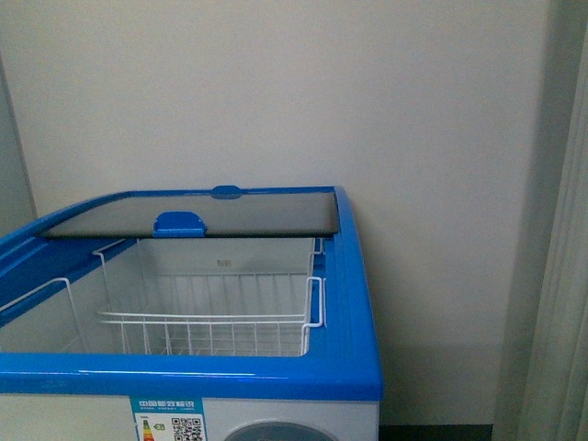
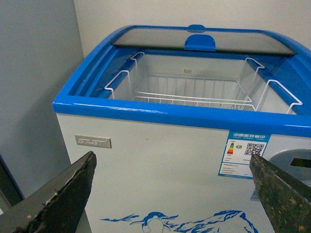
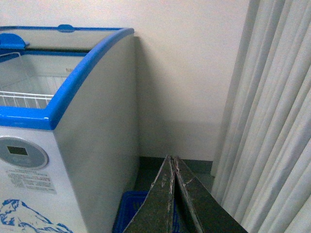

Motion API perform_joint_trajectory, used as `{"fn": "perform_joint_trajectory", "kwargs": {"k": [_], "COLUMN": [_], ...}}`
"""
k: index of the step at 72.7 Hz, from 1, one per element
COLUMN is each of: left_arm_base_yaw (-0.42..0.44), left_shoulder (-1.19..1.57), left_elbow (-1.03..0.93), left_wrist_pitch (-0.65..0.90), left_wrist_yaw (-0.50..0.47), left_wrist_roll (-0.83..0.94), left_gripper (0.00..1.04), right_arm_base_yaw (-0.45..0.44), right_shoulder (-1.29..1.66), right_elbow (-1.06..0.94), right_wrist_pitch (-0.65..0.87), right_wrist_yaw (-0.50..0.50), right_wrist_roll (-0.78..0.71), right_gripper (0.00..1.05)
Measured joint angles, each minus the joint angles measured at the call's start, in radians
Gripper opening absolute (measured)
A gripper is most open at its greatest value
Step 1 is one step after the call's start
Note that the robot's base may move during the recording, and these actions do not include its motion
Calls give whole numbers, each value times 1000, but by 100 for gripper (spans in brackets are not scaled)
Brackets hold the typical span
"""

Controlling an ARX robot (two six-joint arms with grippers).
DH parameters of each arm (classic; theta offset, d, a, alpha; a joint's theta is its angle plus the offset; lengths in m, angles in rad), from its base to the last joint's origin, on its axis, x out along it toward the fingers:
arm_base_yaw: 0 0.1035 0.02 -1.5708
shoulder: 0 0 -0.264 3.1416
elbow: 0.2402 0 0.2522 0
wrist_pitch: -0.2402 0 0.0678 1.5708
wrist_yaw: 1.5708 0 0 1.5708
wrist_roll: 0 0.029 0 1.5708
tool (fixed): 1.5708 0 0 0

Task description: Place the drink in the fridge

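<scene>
The fridge (image 1: 354, 367) is a white chest cooler with a blue top rim, right in front of me. Its sliding glass lid (image 1: 230, 216) is pushed to the back, so the front half stands open over an empty white wire basket (image 1: 211, 322). In the left wrist view the fridge (image 2: 160, 160) shows its penguin print, and my left gripper (image 2: 172, 162) is open in front of that wall with nothing between its fingers. My right gripper (image 3: 173, 160) is shut on nothing, low beside the fridge (image 3: 97, 145). The drink is out of view.
A blue plastic crate (image 3: 127, 216) sits on the floor by the fridge's right side, under my right gripper. Pale curtains (image 3: 272, 126) hang at the right. A plain wall (image 1: 276, 92) stands behind the fridge, and a grey panel (image 2: 34, 87) is at its left.
</scene>
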Motion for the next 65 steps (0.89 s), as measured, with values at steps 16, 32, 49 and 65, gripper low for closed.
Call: {"fn": "perform_joint_trajectory", "kwargs": {"k": [16,32,49,65], "left_arm_base_yaw": [0,0,0,0], "left_shoulder": [0,0,0,0], "left_elbow": [0,0,0,0], "left_wrist_pitch": [0,0,0,0], "left_wrist_yaw": [0,0,0,0], "left_wrist_roll": [0,0,0,0], "left_gripper": [97,97,97,97], "right_arm_base_yaw": [39,10,9,118], "right_shoulder": [-11,24,234,1274], "right_elbow": [-2,-2,-1,156], "right_wrist_pitch": [45,108,317,993], "right_wrist_yaw": [22,6,47,130], "right_wrist_roll": [49,57,71,-20], "right_gripper": [40,78,97,97]}}
